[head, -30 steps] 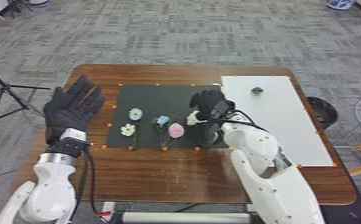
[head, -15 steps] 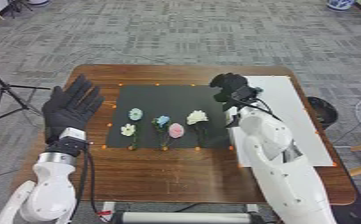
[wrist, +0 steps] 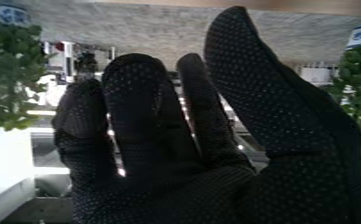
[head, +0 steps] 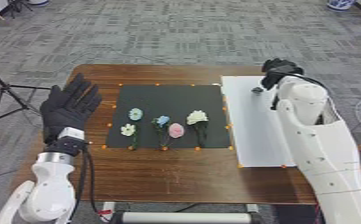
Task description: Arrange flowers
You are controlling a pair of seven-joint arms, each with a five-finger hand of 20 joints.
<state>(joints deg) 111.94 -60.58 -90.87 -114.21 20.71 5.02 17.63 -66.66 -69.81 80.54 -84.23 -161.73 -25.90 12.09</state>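
From where I sit and steer, I see my right hand [head: 281,67] up at the far right part of the brown wooden table [head: 176,175], over the far right corner of the smooth white board [head: 270,135]. In the right wrist view its fingers stand up loose and a bit bent, with the thumb [wrist: 265,100] out to one side — a spread hand. A small dark thing [head: 257,90] sits on the board, just beside that hand, to the left; it is too small for me to tell what it is. My left hand [head: 70,107] is over the left side of the table, with its fingers straight and spread. The flowers lie on the flat black mat [head: 163,94], between my two hands. On the left is a round pale blue flower [head: 136,114], with a small white flower [head: 128,130] nearer to me. In the middle are a little blue flower [head: 162,120] and a pink oval flower [head: 176,130], close together — the pink one is nearer and to the right. The big fluffy white flower [head: 197,117] is on the right, its green stem pointing to the near edge.
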